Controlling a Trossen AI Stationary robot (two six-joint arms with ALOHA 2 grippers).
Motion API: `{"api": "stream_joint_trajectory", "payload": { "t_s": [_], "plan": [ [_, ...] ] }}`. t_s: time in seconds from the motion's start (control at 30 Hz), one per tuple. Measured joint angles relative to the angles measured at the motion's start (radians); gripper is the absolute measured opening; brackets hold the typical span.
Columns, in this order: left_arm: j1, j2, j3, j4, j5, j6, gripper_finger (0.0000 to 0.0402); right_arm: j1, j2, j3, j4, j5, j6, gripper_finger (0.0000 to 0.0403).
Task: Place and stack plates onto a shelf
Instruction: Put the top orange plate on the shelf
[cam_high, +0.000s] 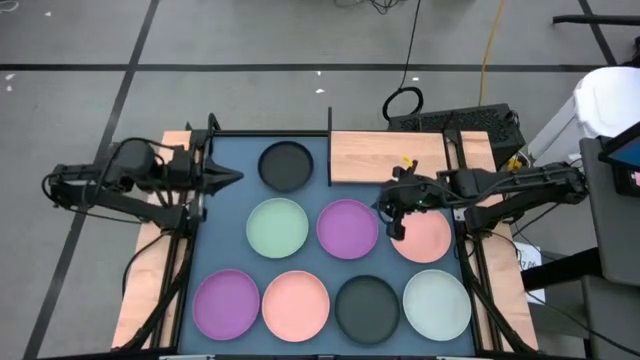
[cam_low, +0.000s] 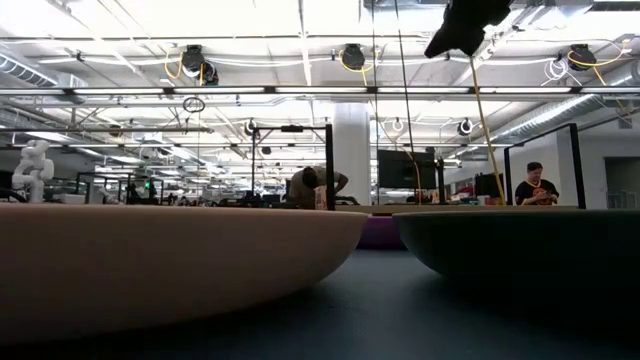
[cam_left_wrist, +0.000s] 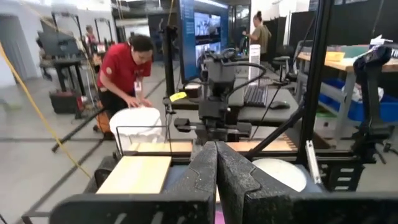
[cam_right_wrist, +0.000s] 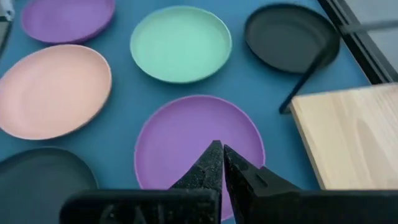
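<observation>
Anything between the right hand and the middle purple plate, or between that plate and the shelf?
Nothing visible. The right hand, fingers together, hovers at the purple plate's edge. The shelf lies bare just beyond, with only mat between them.

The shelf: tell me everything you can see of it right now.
The shelf is a small rectangular board of pale, light-grained wood, lying flat at the back of the blue mat, right of the black plate. A thin black upright rail stands at its left end. No plate rests on it. A small yellow item shows over its right part; I cannot tell what it is. The right end effector, shut, sits just in front of the board, near the purple plate.
</observation>
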Motion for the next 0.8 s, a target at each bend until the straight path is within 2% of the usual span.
{"api": "stream_joint_trajectory", "payload": {
  "t_s": [0.2, 0.33, 0.5, 0.67, 0.8],
  "plan": [
    [-0.001, 0.152, 0.252, -0.178, 0.004, -0.055, 0.0006, 0.035, -0.013, 0.0, 0.077, -0.026, -0.08, 0.0],
    [-0.006, 0.234, 0.356, -0.252, 0.01, -0.065, 0.0006, 0.054, -0.032, 0.0, 0.116, -0.027, -0.099, 0.0],
    [-0.028, 0.292, 0.379, -0.283, 0.021, -0.076, 0.0006, 0.062, -0.061, 0.0, 0.065, -0.028, -0.028, 0.0],
    [-0.048, 0.358, 0.378, -0.3, 0.022, -0.214, 0.0006, 0.067, -0.074, 0.0, 0.016, -0.106, 0.038, 0.0],
    [-0.083, 0.406, 0.378, -0.342, 0.022, -0.256, 0.0006, 0.087, -0.065, 0.0, -0.005, -0.13, 0.038, 0.0]
  ]
}}
